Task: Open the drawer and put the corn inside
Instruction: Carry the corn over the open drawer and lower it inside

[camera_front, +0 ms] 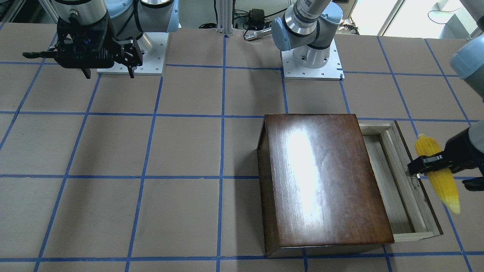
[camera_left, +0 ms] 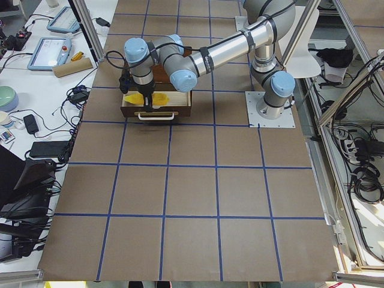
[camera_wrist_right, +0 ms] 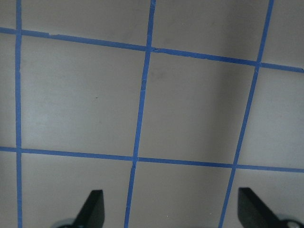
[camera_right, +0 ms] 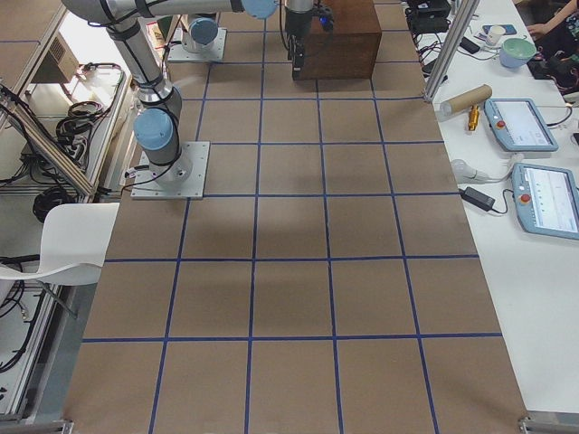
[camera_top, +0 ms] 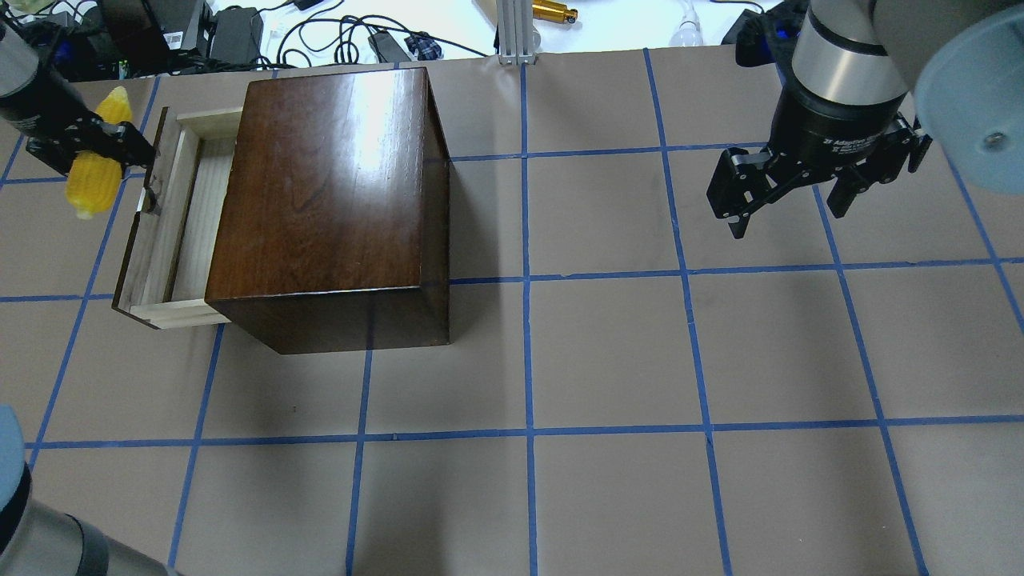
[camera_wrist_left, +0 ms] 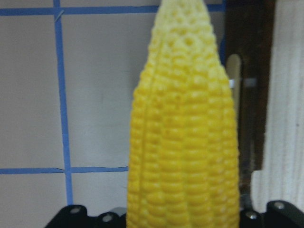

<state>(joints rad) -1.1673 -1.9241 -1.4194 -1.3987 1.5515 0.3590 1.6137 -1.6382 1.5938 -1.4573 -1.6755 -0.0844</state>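
The glossy dark-brown wooden box (camera_top: 328, 200) stands on the table with its drawer (camera_top: 172, 216) pulled out; the pale wood tray looks bare inside. My left gripper (camera_top: 100, 156) is shut on the yellow corn (camera_top: 92, 172) and holds it in the air just outside the drawer's dark front panel (camera_front: 423, 177). The corn also shows in the front-facing view (camera_front: 438, 173) and fills the left wrist view (camera_wrist_left: 185, 137). My right gripper (camera_top: 788, 200) is open and empty, far from the box, over bare table.
Blue tape lines grid the brown table (camera_top: 560, 360). Cables and small gear (camera_top: 320, 32) lie beyond the table's far edge. The arms' base plates (camera_front: 312, 62) sit at the robot's side of the table.
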